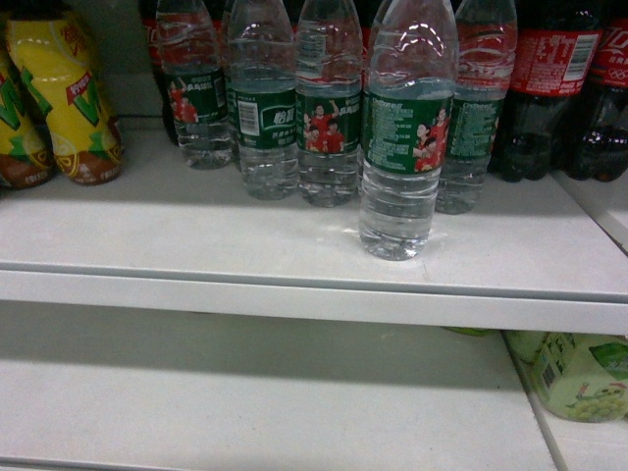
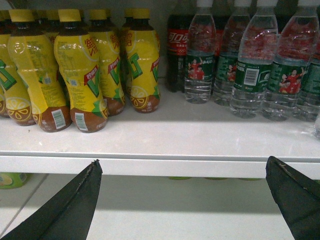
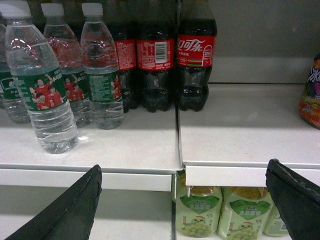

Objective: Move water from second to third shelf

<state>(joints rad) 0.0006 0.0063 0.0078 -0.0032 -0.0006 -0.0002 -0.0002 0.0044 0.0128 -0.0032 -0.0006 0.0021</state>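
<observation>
Water: I see one clear ribbed bottle [image 1: 404,128] standing upright, forward of its row, at about 1 o'clock in my head view, near the front edge of the upper shelf [image 1: 196,235].
Water row: more green-labelled bottles [image 1: 263,108] stand behind it, toward 12 o'clock.
Neighbours: yellow-wrapped bottles [image 1: 69,93] at 10 o'clock, dark cola bottles [image 1: 549,88] at 2 o'clock.
Lower shelf: pale green drink packs [image 1: 579,378] at 4 o'clock.
Left gripper [image 2: 182,200]: fingers spread wide, nothing between them, below the shelf lip.
Right gripper [image 3: 182,200]: fingers likewise apart, holding nothing; the forward bottle sits at 10 o'clock in its camera.
</observation>
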